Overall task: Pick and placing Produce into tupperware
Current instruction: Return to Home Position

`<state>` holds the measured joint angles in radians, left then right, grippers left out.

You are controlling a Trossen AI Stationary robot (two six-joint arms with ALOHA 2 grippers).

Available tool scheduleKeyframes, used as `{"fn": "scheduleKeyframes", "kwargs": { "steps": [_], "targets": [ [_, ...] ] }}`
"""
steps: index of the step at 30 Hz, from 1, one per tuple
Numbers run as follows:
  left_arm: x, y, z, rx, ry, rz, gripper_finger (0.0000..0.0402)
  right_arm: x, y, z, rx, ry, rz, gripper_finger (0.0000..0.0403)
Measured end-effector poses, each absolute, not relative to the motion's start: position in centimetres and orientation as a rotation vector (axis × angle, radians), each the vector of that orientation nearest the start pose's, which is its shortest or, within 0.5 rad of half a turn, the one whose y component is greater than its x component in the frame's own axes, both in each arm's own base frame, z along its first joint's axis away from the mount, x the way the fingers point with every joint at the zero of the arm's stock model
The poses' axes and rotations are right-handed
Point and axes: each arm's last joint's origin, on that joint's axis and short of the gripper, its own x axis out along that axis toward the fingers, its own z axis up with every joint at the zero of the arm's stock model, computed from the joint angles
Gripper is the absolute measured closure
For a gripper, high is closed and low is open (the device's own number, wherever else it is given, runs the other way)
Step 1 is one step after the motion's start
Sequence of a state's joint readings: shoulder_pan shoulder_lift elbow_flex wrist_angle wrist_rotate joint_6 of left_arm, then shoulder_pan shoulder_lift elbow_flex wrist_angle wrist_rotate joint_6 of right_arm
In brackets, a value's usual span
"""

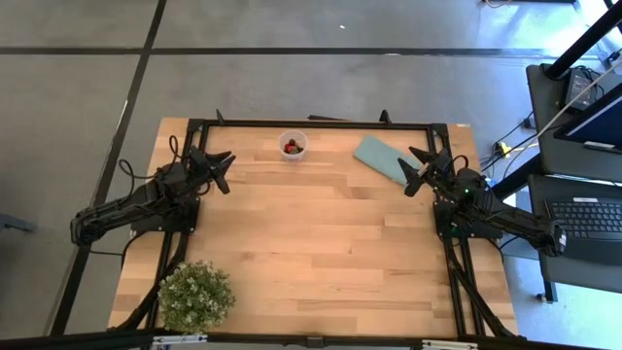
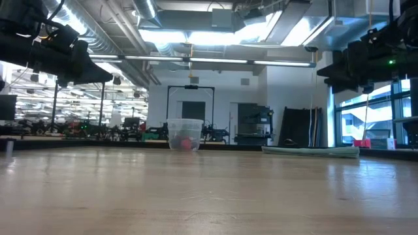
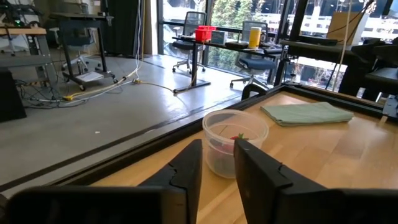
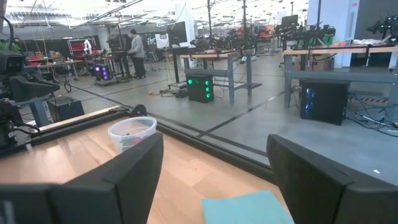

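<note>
Tupperware [image 1: 293,146] apart from left fingers [image 1: 221,157], right fingers [image 1: 420,155]

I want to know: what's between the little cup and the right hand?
In the high view, the flat teal piece lies between the cup and the right hand.

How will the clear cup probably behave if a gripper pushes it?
The cup looks like thin see-through plastic holding few berries, so it is probably light and likely to slide or tip. Its walls may flex if squeezed. Left gripper and right gripper wait apart from it.
</note>
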<state>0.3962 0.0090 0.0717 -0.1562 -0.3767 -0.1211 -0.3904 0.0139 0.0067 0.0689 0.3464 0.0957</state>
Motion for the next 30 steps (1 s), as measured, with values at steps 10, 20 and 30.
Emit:
{"fn": "scheduleKeyframes", "kwargs": {
  "steps": [10, 20, 30],
  "targets": [
    [7.99, 4.5, 17.22, -0.116, 0.049, 0.777, 0.03, 8.53, -4.57, 17.12, 0.091, -0.099, -0.733, 0.0115],
    [7.98, 4.5, 17.23, -0.116, 0.049, 0.777, 0.0286, 8.53, -4.57, 17.12, 0.092, -0.099, -0.733, 0.0115],
    [7.99, 4.49, 17.23, -0.116, 0.049, 0.777, 0.0277, 8.53, -4.57, 17.12, 0.092, -0.099, -0.733, 0.0115]
  ]
}}
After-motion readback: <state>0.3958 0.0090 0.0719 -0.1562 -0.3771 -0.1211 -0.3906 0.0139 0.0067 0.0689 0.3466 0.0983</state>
